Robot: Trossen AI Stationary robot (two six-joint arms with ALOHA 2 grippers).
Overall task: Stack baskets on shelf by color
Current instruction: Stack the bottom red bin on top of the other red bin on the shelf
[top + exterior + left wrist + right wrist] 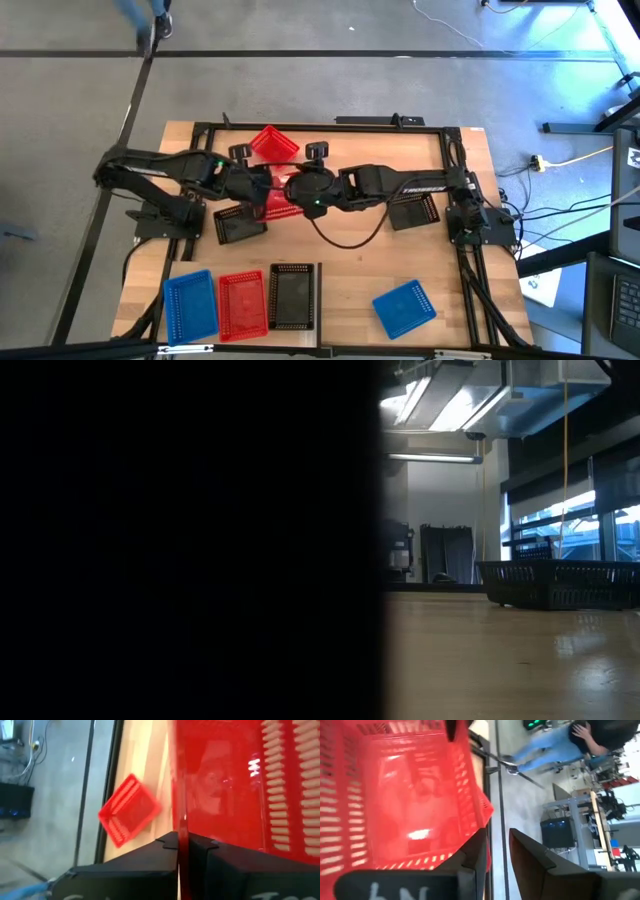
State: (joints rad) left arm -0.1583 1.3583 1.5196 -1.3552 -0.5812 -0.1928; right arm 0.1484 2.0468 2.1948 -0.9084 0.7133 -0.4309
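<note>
A red basket [275, 203] sits raised at the middle of the counter [455, 290], caught between the two arms where they meet. In the left wrist view its thin wall [181, 827] runs straight down between the two dark fingers [135, 870] of the left claw [262, 186], which are pressed together on it, so the left claw has a firm pinch on the basket's edge. The right claw [290, 190] is at the same basket from the other side: in the right wrist view the basket's corner [479, 815] lies just beside its fingers [475, 855], which stand parted with a clear gap, gripping nothing.

A second red basket [273, 143] lies tilted on the counter just behind the claws, near the far edge; the left wrist view shows it too [129, 810]. A black basket [240, 224] rests just beside the left arm, and another black basket [414, 211] lies under the right arm; the low view sees one black basket [560, 582] upright on the wood, but which of them it is cannot be told.

Along the near edge, a blue basket [190, 304], a red one [242, 304] and a black one [293, 296] stand side by side, the black one on the shelf [318, 296]. A further blue basket [404, 307] lies well apart to their right, turned askew.
</note>
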